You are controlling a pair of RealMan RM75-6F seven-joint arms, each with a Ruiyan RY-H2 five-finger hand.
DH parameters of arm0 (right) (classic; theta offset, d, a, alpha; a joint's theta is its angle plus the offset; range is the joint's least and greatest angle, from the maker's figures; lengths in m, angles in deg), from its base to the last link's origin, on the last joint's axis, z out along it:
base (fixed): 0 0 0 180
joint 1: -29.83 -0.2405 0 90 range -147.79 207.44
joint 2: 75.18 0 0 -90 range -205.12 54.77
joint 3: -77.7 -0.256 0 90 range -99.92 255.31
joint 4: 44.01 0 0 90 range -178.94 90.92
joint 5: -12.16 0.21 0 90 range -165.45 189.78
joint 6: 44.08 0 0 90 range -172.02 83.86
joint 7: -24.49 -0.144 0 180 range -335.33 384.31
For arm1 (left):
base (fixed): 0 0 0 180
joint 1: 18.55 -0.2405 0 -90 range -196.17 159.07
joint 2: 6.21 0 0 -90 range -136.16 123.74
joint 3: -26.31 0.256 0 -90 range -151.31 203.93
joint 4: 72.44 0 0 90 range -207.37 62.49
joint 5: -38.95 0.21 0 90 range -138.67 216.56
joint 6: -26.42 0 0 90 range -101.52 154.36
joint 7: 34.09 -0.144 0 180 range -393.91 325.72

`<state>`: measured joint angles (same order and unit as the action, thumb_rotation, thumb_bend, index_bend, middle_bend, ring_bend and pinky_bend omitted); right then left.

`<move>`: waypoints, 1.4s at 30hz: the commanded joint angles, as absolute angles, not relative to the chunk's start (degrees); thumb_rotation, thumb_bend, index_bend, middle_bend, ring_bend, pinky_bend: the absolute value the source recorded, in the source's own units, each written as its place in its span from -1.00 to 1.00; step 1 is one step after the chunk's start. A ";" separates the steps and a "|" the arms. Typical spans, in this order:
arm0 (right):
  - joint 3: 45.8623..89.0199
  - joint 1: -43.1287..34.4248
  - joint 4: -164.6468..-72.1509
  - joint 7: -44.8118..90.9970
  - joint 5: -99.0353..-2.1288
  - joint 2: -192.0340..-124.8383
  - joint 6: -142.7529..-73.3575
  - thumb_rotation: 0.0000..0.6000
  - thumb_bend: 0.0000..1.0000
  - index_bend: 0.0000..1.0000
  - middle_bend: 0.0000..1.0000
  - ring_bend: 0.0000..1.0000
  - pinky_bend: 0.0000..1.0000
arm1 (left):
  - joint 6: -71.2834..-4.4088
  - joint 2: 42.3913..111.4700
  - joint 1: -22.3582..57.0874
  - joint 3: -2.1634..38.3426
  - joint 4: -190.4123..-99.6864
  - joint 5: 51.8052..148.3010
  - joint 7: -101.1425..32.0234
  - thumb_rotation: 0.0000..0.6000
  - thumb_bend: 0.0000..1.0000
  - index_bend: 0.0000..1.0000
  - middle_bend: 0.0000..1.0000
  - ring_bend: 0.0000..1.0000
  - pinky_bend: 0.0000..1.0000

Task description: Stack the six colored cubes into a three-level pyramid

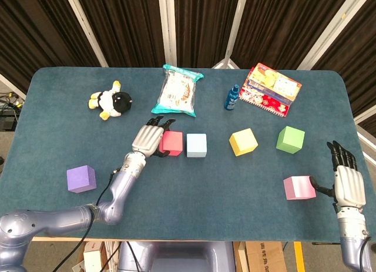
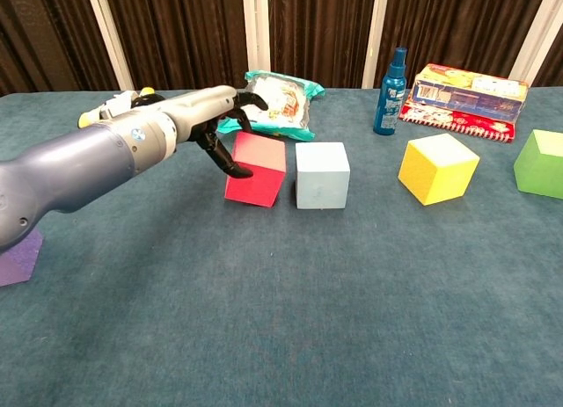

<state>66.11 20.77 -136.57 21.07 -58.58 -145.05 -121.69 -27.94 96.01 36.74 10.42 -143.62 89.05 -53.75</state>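
The left robot hand (image 1: 150,138) lies at the left face of the red cube (image 1: 171,143), its dark fingers (image 2: 230,158) curled around that side and the near edge of the top; in the chest view they touch the cube's left face, though whether they truly clamp it cannot be told. The red cube is tilted, not flat on the blue-carpeted bench (image 1: 194,184), just beside the light blue cube (image 1: 196,145), the two nearly touching.

The right robot hand (image 1: 346,181) rests at the bench's right edge with its fingers extended and slightly spread, holding nothing; its thumb reaches toward the pink cube (image 1: 299,187), which stands just to its left, and contact between them cannot be made out.

The yellow cube (image 1: 243,141) sits turned at an angle to the right of the light blue one, with the green cube (image 1: 290,139) further right. The purple cube (image 1: 80,178) stands alone, well apart at the near left. The other five cubes are on the bench surface, none stacked.

Along the far side lie a plush toy (image 1: 111,100), a teal snack bag (image 1: 177,91), a small blue bottle (image 1: 232,97) standing upright, and a stack of colourful boxes (image 1: 269,89).
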 commanded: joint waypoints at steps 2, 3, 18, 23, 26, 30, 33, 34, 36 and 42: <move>66.15 20.77 -136.65 21.09 -58.61 -145.04 -121.68 1.00 -0.43 -1.00 -1.00 -1.00 -1.00 | -27.55 95.13 36.34 10.46 -144.62 87.31 -55.54 1.00 -0.46 -0.80 -0.41 -0.89 -0.77; 66.16 20.77 -136.68 21.10 -58.63 -145.04 -121.69 1.00 -0.43 -1.00 -1.00 -1.00 -1.00 | -27.49 95.00 36.32 10.45 -144.81 86.98 -55.91 1.00 -0.47 -0.80 -0.41 -0.89 -0.77; 66.24 20.82 -137.06 20.96 -58.61 -144.84 -121.59 1.00 -0.43 -1.00 -1.00 -1.00 -1.00 | -26.46 95.17 37.21 9.74 -145.95 82.88 -59.77 1.00 -0.42 -0.80 -0.35 -0.89 -0.77; 66.25 20.85 -137.14 20.84 -58.66 -144.78 -121.61 1.00 -0.43 -1.00 -1.00 -1.00 -1.00 | -26.74 95.45 37.32 9.37 -145.88 82.04 -60.19 1.00 -0.33 -0.79 -0.31 -0.88 -0.77; 66.26 20.86 -137.15 20.79 -58.73 -144.77 -121.66 1.00 -0.43 -1.00 -1.00 -1.00 -1.00 | -27.35 95.74 37.24 9.10 -145.86 82.61 -59.66 1.00 -0.32 -0.77 -0.29 -0.88 -0.75; 66.30 20.87 -137.15 20.84 -58.85 -144.80 -121.74 1.00 -0.43 -1.00 -1.00 -1.00 -1.00 | -28.11 96.26 36.99 8.89 -145.61 84.48 -58.06 1.00 -0.32 -0.76 -0.28 -0.88 -0.75; 66.31 20.88 -137.18 20.88 -58.81 -144.79 -121.73 1.00 -0.43 -1.00 -1.00 -1.00 -1.00 | -28.05 96.58 36.97 8.86 -145.21 85.27 -57.40 1.00 -0.32 -0.76 -0.28 -0.88 -0.74; 66.32 20.88 -137.18 20.91 -58.80 -144.79 -121.72 1.00 -0.43 -1.00 -1.00 -1.00 -1.00 | -28.00 96.67 37.00 8.81 -145.09 85.40 -57.25 1.00 -0.32 -0.75 -0.28 -0.88 -0.74; 66.30 20.88 -137.20 20.94 -58.75 -144.80 -121.73 1.00 -0.43 -1.00 -1.00 -1.00 -1.00 | -27.79 96.92 37.11 8.75 -144.73 85.72 -56.96 1.00 -0.32 -0.74 -0.28 -0.88 -0.74; 66.26 20.83 -137.20 21.01 -58.61 -144.82 -121.63 1.00 -0.43 -1.00 -1.00 -1.00 -1.00 | -27.00 97.75 37.45 8.82 -143.70 86.47 -56.40 1.00 -0.32 -0.74 -0.28 -0.88 -0.74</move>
